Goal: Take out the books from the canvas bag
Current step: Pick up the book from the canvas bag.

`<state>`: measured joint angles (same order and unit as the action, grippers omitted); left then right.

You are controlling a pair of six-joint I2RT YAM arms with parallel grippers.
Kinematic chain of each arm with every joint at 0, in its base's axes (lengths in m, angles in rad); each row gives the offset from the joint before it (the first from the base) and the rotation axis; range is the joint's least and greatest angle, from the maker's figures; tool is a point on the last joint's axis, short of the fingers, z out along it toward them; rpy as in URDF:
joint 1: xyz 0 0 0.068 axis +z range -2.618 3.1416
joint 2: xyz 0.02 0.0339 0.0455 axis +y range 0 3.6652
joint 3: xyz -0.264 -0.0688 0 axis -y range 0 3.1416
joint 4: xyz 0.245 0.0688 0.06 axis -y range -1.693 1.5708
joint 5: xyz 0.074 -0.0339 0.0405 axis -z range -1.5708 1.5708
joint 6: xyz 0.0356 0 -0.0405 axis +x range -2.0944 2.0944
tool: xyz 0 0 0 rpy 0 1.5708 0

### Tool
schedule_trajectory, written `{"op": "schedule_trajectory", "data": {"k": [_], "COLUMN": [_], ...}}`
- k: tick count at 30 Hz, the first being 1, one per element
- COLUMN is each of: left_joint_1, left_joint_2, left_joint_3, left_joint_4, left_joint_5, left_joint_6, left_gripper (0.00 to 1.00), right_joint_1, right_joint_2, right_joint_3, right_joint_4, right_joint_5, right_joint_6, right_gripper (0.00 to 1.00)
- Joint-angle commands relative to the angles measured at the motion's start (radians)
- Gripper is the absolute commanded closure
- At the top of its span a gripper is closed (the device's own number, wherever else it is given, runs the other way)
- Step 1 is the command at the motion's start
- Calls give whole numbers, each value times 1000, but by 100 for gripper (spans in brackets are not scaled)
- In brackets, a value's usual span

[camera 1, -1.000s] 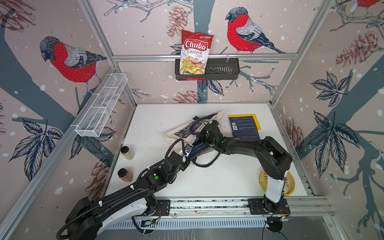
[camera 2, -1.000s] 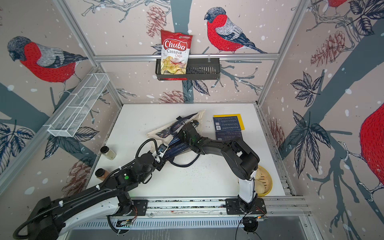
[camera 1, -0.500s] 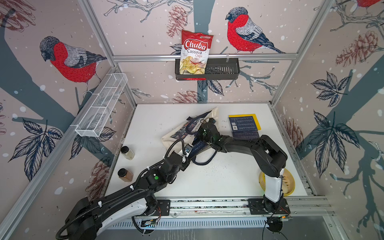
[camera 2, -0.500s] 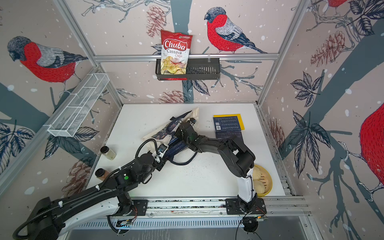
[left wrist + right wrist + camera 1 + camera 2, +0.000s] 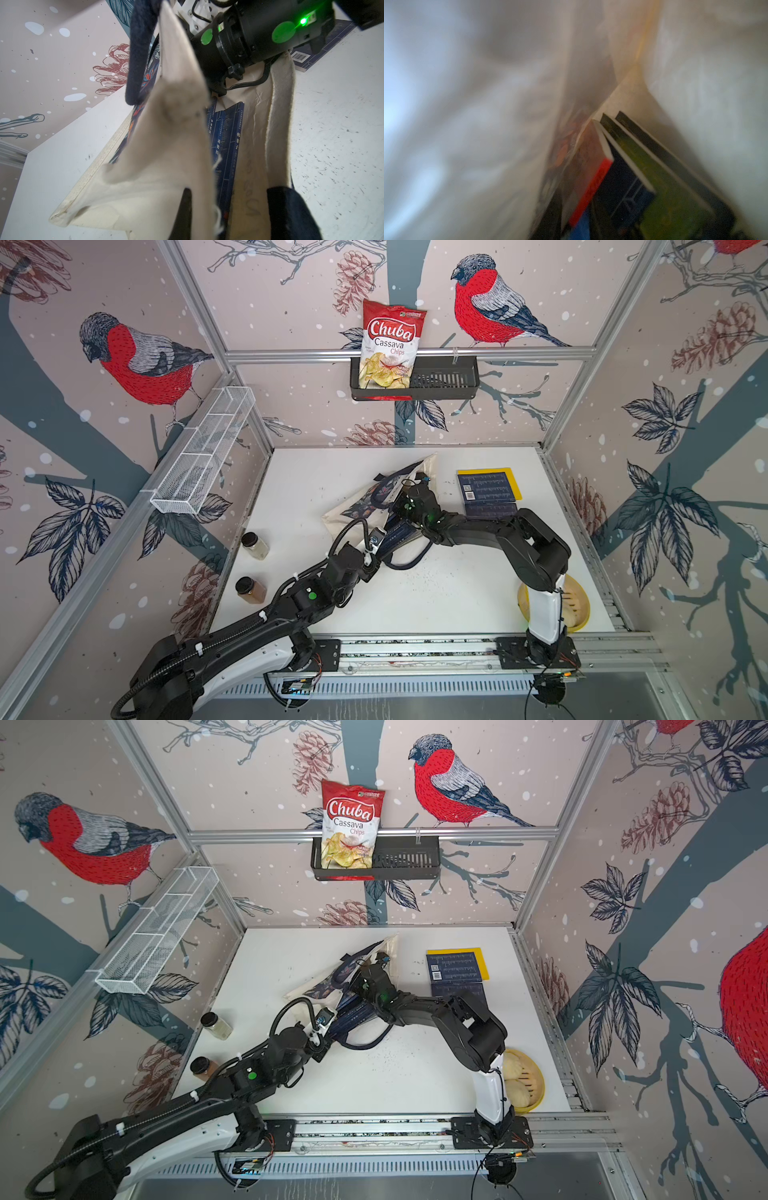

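Our left end effector (image 5: 384,533) clamps the cream canvas bag (image 5: 347,510) open; the right end effector (image 5: 405,497) is inside, grip unreadable. Next we must pinch one red paperback (image 5: 226,145) and withdraw.

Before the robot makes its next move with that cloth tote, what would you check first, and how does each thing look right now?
1. Tote mouth held open: ok. The left gripper is shut on the canvas bag's rim, holding it up.
2. The right gripper reaches into the bag: ok.
3. Its grip on a book: cannot tell; cloth hides its fingers.
4. Bag emptied: not ok. Several books remain inside.
5. The removed books: ok, lying flat on the table.
6. The navy strap handle free of the arms: cannot tell; it loops under the right arm.
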<state>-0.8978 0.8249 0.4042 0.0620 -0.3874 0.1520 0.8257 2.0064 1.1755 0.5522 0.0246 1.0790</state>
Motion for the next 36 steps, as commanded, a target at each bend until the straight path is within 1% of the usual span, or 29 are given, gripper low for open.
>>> {"op": "schedule_trajectory", "data": {"k": [1,3,5,7,8,10,12,13,18,22,28,31,36], "left_joint_1": [0,-1,-1,-1,-1,-1,-1,-1,-1,-1,-1,0,-1], "left_joint_2": [-7,-7,-4,-4,-4,-6,-9,-11,-19,-18,-4,-19,-51], "left_joint_3": [4,4,4,4,4,4,2,2,-2,-3,-2,1,-20], "left_joint_4": [120,121,122,123,124,124,124,124,129,132,125,124,148], "left_joint_5": [60,61,66,70,70,74,72,71,65,51,-9,-78,-123], "left_joint_6": [15,15,15,16,17,17,17,15,15,15,16,-19,-13], "left_gripper": [100,100,100,100,100,100,100,100,100,100,100,100,100], "right_joint_1": [7,11,16,16,16,19,21,20,16,22,30,39,42], "right_joint_2": [21,21,22,31,40,57,60,51,-34,-140,-301,-395,-546], "right_joint_3": [13,7,10,19,27,45,47,34,-88,-192,-337,-409,-485], "right_joint_4": [42,50,45,48,47,35,11,4,65,90,114,109,50], "right_joint_5": [-45,-30,-15,-27,-36,-57,-50,-30,41,108,129,178,243], "right_joint_6": [29,29,23,21,23,27,24,24,17,-2,7,3,-40], "right_gripper": [63,59,60,61,64,74,82,86,99,100,100,100,100]}}
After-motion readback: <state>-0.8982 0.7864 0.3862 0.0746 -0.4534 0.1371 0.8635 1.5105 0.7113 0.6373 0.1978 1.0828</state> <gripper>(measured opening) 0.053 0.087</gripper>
